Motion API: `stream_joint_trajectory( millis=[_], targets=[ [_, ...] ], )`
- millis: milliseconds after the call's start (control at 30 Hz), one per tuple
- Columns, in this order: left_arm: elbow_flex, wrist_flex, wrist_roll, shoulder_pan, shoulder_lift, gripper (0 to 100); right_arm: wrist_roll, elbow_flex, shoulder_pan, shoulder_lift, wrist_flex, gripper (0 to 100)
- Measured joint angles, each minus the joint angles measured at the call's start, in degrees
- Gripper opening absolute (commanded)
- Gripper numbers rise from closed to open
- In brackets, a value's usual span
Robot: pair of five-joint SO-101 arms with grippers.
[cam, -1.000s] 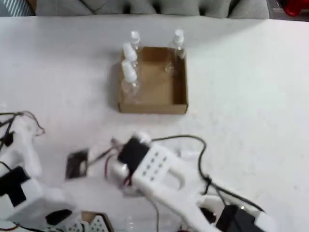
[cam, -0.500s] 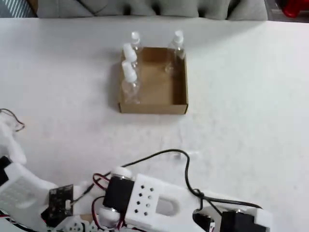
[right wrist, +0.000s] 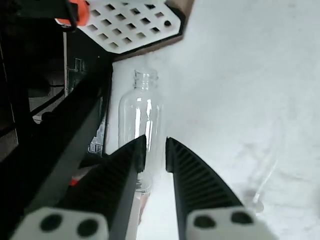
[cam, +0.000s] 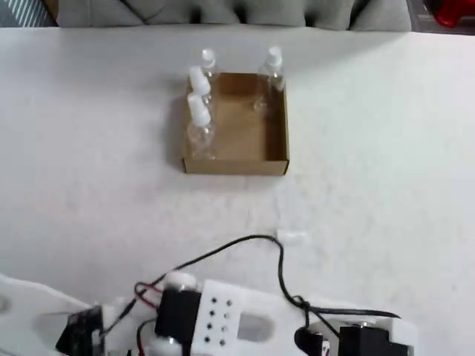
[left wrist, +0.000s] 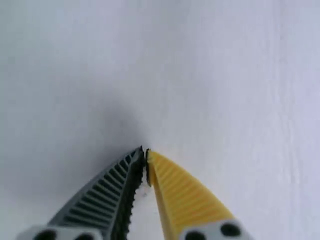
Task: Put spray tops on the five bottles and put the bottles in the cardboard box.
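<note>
Four capped bottles [cam: 199, 111] in the box [cam: 276, 141]; right tool [right wrist: 156, 141], slightly spread, should next grip the bare bottle [right wrist: 140, 112]; left tool [left wrist: 145, 151] pressed together.

The white surface [cam: 386, 148] is very bright and almost glows. A soft grey shadow lies on it around the tip of the left hand [left wrist: 145, 152]. Light shines in streaks on the clear bottle [right wrist: 140, 115].
</note>
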Motion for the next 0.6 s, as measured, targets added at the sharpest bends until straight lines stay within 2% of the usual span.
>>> stream_joint_trajectory(
  millis=[167,267,433,600],
  targets=[
    [-16.53,0.0,-0.09,-0.26,10.9,2,-3.78,1.41,-2.99,0.0,-3.43,18.7],
    [-26.64,0.26,-0.09,-0.26,17.23,2,-5.89,6.42,-3.08,0.0,-7.91,20.1],
    [-42.64,5.63,-0.18,-0.26,26.29,2,-8.35,16.0,-4.92,0.0,-17.32,24.4],
    [-57.23,10.81,-0.18,-0.26,33.67,2,-10.9,19.52,-8.53,0.0,-21.01,26.9]
  ],
)
